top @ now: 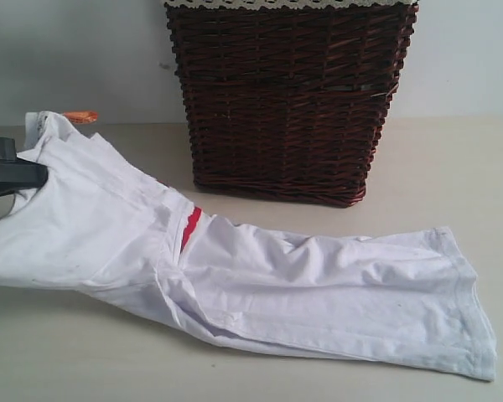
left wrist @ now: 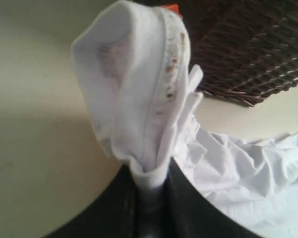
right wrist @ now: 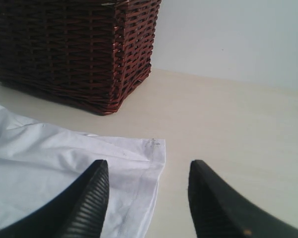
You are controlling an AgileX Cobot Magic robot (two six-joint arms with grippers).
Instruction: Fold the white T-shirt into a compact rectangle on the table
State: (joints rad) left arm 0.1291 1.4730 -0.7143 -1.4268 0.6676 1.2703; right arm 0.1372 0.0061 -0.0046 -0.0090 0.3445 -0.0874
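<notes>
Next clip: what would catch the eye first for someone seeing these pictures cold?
The white T-shirt sprawls in a long rumpled strip across the table, its collar end lifted at the left by the left gripper, which is shut on a bunch of cloth. Right behind it stands a dark wicker basket. The right gripper hangs open above the shirt's hem corner, holding nothing.

Plain pale grey-white wall (top: 75,59) at the back, soft even light all round. A dark brown woven wicker basket (top: 289,109) with white lace trim along its top sits on the broad pale beige table (top: 453,159), wall right behind it
</notes>
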